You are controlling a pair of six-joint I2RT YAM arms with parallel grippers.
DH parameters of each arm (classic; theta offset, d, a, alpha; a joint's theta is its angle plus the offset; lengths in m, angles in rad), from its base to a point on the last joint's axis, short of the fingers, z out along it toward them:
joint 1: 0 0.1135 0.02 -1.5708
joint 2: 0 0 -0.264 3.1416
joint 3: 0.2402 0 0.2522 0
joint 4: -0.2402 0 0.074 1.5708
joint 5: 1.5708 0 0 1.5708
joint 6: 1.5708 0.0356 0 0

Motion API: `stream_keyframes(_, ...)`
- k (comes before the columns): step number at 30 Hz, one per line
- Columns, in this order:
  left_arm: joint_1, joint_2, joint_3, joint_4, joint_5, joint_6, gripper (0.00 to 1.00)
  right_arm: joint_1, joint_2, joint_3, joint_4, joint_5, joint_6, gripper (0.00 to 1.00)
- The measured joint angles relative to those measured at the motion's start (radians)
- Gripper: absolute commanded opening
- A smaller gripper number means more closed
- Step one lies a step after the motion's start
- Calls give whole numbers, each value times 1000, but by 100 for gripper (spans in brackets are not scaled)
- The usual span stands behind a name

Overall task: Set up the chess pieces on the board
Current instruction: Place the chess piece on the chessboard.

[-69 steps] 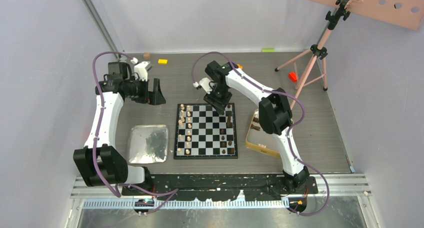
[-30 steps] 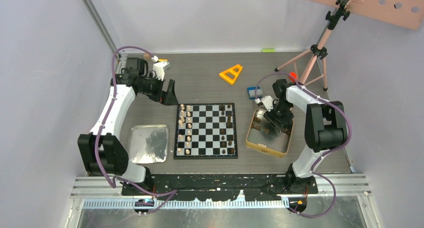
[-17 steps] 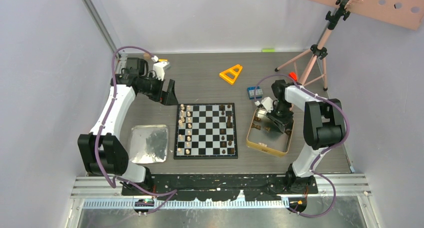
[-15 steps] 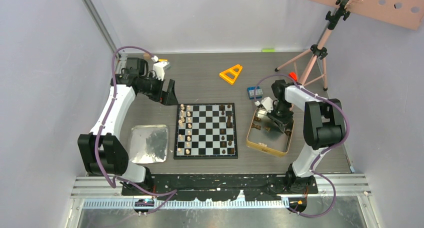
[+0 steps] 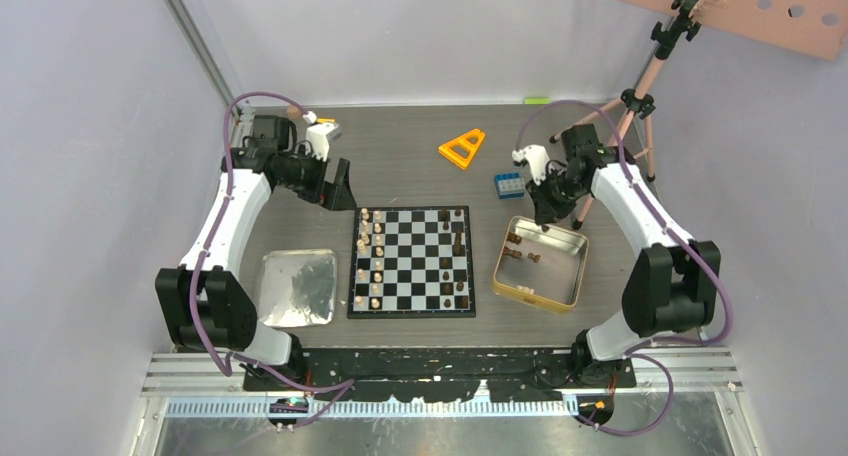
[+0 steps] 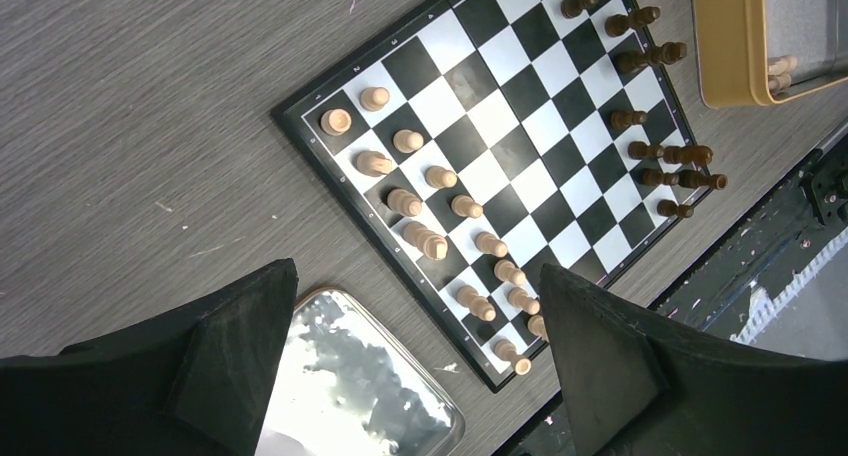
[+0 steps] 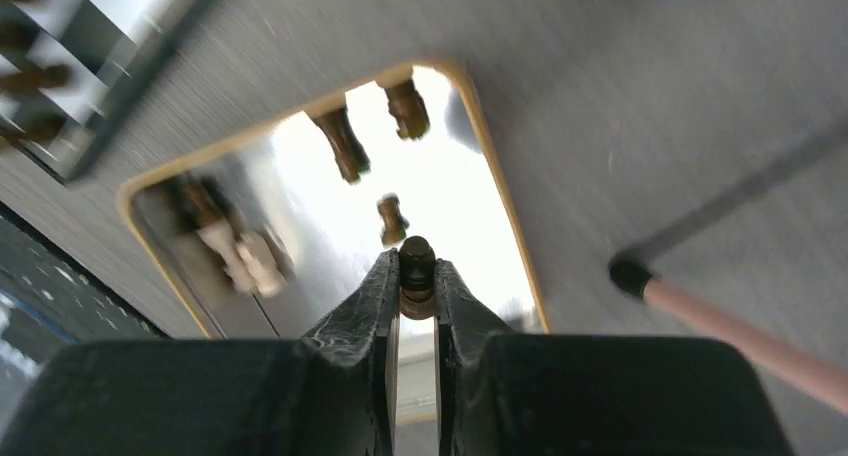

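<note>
Grey table [image 5: 400, 166] below me; the board [image 5: 412, 262] sits square mid-table, light pieces [image 6: 465, 207] lining its left side. My left gripper [image 6: 420, 306] hangs spread wide off its far-left corner. My right gripper [image 7: 416, 278] hovers over the gold tin [image 5: 530, 298], pinching a dark piece [image 7: 416, 256], long axis along the fingers [image 7: 368, 311], rounded end poking past the tips.
</note>
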Motion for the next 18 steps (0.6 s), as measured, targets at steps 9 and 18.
stream_keyframes(9,0,0,0,50,6,-14,94,147,-70,-56,346,-339,207,4)
stream_keyframes(18,0,58,33,106,24,-56,94,305,-51,-314,845,-494,399,5)
